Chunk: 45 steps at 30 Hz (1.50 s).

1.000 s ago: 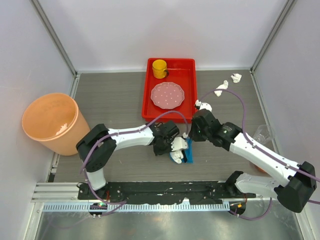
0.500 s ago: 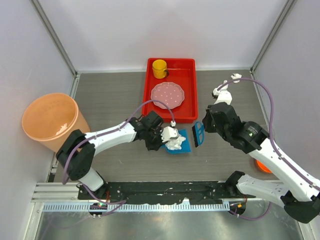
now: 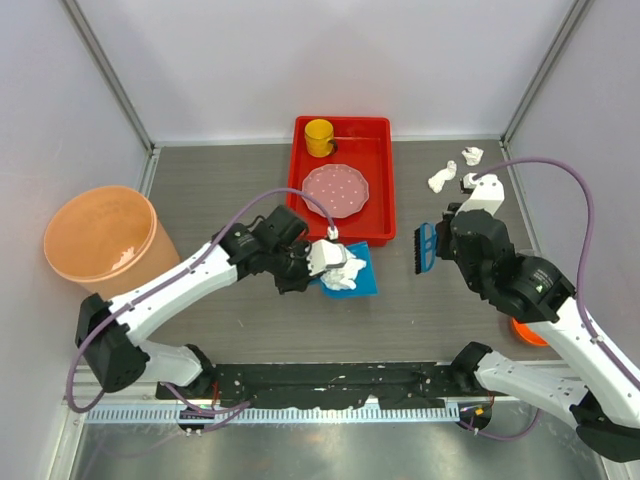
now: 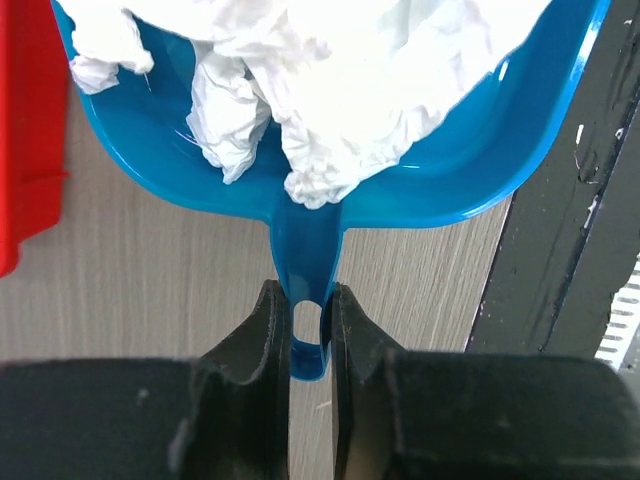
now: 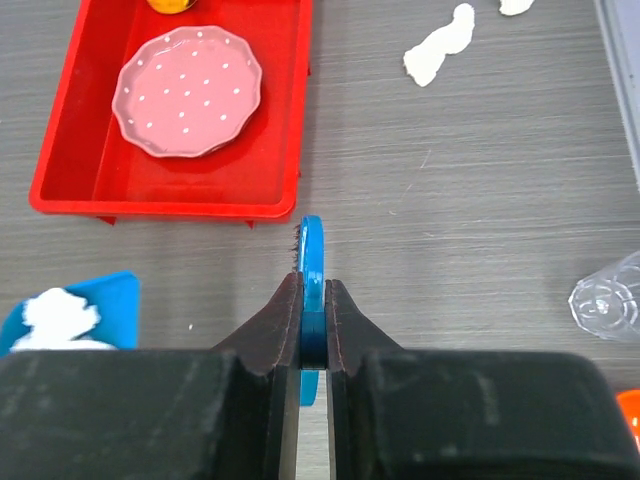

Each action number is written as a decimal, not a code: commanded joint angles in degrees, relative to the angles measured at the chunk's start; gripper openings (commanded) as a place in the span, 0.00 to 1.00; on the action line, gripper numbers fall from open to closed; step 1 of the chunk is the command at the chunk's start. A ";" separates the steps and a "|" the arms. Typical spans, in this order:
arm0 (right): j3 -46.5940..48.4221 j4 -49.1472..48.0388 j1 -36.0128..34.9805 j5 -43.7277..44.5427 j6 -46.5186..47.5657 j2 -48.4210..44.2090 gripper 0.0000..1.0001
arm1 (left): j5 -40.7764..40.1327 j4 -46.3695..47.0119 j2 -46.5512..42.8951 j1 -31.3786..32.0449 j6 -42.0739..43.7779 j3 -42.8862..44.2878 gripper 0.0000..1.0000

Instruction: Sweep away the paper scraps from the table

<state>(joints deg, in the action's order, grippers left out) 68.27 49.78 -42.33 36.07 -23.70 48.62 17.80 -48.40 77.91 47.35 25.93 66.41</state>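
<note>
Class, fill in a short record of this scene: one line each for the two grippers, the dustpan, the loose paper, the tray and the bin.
Left gripper: shut on the handle of the blue dustpan
Dustpan load: crumpled paper wads
Right gripper: shut on a blue brush
Loose paper scraps: at least two, on the table, far right
Red tray: holds a pink plate and a yellow cup
Bin: orange, at the left edge

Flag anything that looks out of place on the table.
Two paper scraps lie loose on the table near its far right corner, unswept. Others sit heaped in the blue dustpan held by the left gripper. Nothing looks damaged.
</note>
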 commanded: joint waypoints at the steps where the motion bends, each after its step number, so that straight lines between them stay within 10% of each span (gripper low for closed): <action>1: -0.59 -1.35 -0.13 4.53 1.20 0.25 0.01 | -5.31 -8.46 -4.60 -0.42 -2.10 6.53 0.00; 20: -4.99 -6.45 -0.13 1.89 7.27 3.06 0.01 | -13.06 -28.84 -4.78 -27.11 -8.01 31.13 0.00; 45: -8.68 -11.45 0.58 2.16 14.12 4.90 0.01 | -17.19 -37.47 -8.39 -81.70 16.41 35.46 0.00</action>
<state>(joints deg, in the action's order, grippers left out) 59.81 41.74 -42.19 37.58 -11.16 53.30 1.21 -77.49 70.15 -27.35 34.17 102.10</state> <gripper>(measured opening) 0.146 0.158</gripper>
